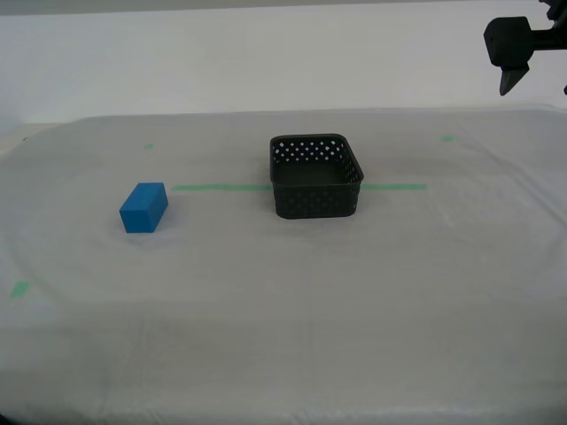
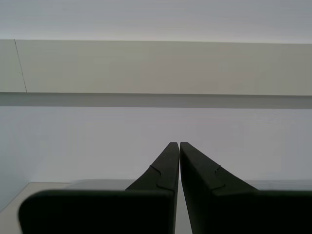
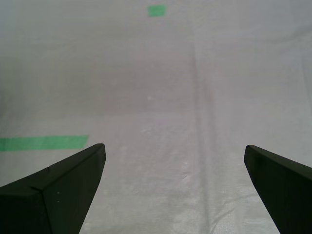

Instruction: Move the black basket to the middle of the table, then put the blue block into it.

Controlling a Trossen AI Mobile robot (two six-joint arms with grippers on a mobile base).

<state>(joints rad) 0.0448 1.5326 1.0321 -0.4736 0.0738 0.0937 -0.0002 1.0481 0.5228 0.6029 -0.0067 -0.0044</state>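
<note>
The black basket [image 1: 316, 177] stands upright on the table [image 1: 283, 301], across the green tape line near the middle of the exterior view. Well apart from it, toward the exterior view's left, lies the blue block [image 1: 143, 207]. My first gripper [image 3: 174, 148] is open above bare cloth, with nothing between its fingers; neither basket nor block shows in its view. My second gripper [image 2: 176, 144] is shut on nothing and faces a pale wall. A black arm part [image 1: 514, 49] hangs high at the exterior view's top right; it is my first gripper.
A green tape line [image 1: 221, 187] runs behind the basket, and its end [image 3: 44, 143] shows in the first wrist view. Small green marks [image 1: 449, 138] lie on the cloth. A white wall [image 1: 266, 53] rises behind the table.
</note>
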